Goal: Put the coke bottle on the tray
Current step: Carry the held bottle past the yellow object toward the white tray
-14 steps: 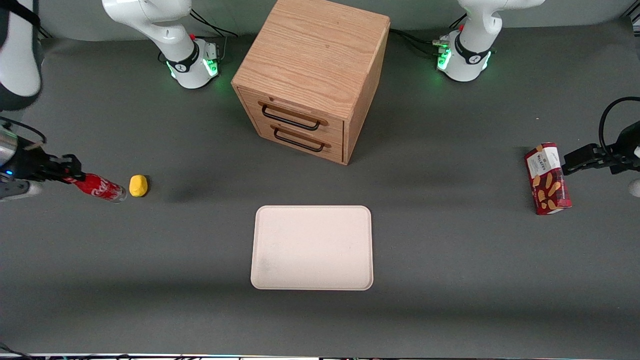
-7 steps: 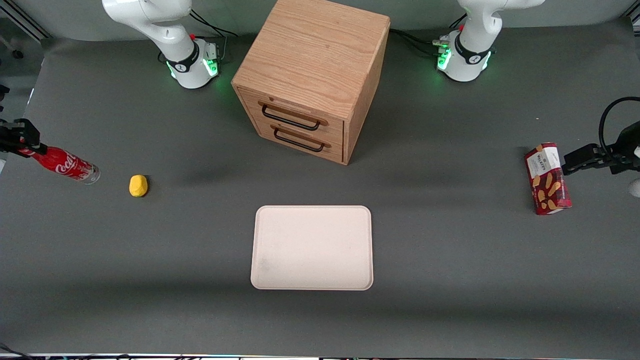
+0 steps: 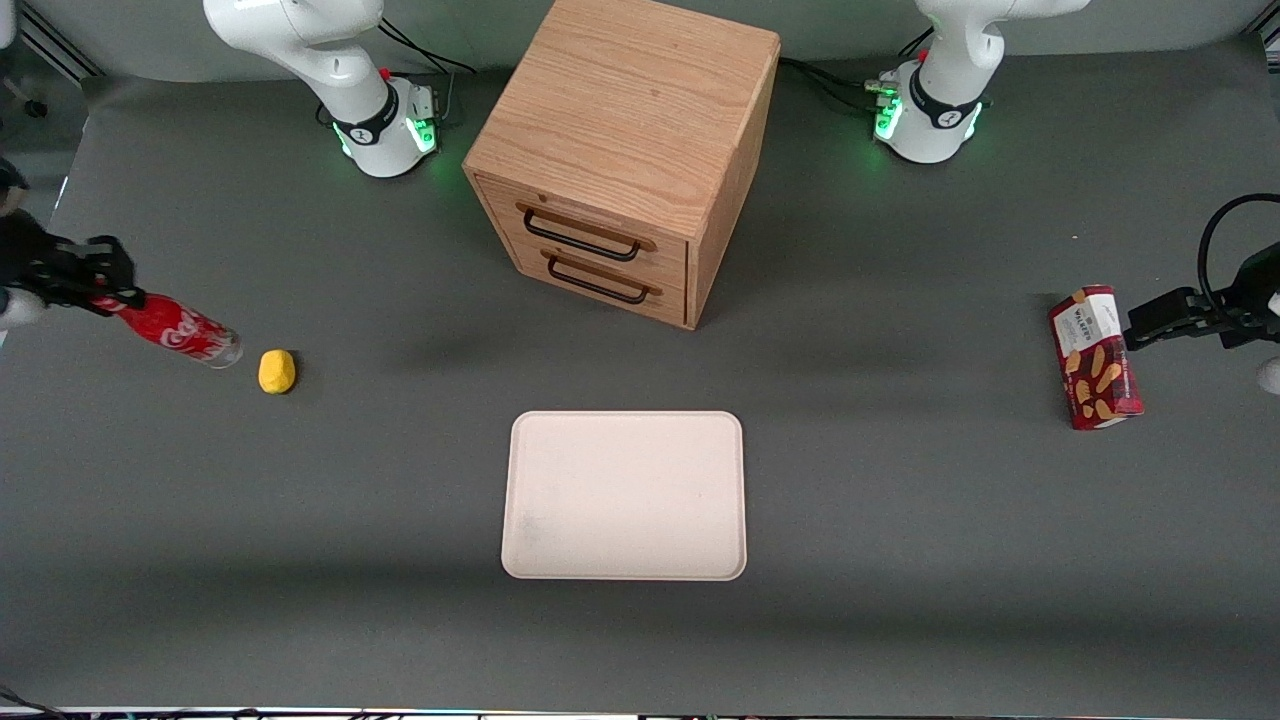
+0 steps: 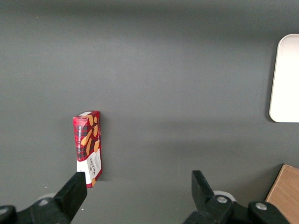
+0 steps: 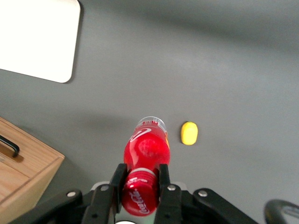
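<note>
My hand (image 5: 140, 187) grips the bottle (image 3: 180, 333) by its neck above the worktop (image 3: 900, 520) | next: carry level to tray (image 3: 625, 495), clearing the yellow lump (image 3: 277, 371).

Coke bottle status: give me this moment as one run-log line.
phase: carry | gripper: jaws shut on coke bottle at its cap, lifted, tilted, beside yellow object | tray: bare, nearer the front camera | placement: not yet done

Tool (image 3: 100, 290) at frame's left edge, clamped on red cap of coke bottle (image 3: 180, 331), bottle tilted. Yellow lump (image 3: 277, 371) just beside its base. Tray (image 3: 625, 495) lower centre on surface (image 3: 900, 520). Wooden drawer cabinet (image 3: 625, 150) upper centre.
</note>
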You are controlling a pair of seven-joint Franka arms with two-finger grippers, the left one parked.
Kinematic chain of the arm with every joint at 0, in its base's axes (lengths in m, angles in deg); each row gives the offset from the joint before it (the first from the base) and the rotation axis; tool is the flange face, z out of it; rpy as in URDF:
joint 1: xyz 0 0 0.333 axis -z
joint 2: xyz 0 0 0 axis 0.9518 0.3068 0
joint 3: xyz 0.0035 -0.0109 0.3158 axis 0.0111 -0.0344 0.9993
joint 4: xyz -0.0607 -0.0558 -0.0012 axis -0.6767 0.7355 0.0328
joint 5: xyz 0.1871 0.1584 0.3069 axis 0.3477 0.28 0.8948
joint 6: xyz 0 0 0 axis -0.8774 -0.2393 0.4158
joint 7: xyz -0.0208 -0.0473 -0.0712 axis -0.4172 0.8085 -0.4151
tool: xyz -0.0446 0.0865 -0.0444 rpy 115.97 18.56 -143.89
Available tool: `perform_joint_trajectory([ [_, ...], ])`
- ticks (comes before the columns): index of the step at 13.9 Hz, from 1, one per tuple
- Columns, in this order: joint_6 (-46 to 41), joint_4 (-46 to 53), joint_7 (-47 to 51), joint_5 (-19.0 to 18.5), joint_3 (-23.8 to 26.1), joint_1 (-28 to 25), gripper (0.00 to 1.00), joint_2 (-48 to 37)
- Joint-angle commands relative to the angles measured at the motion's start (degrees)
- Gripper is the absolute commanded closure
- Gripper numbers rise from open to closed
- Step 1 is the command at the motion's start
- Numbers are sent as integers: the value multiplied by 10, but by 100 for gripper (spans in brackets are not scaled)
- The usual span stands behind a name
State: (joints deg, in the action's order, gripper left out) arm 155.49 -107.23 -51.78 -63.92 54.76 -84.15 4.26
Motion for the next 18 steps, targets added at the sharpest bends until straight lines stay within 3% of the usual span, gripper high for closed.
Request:
perform_joint_trajectory([
  [1,-9,62,71,3,-5,-54,100,47],
  [8,-5,169,242,49,-10,-164,100,148],
  [12,7,221,341,54,-8,-215,100,201],
  [18,56,225,364,54,-6,-230,100,244],
])
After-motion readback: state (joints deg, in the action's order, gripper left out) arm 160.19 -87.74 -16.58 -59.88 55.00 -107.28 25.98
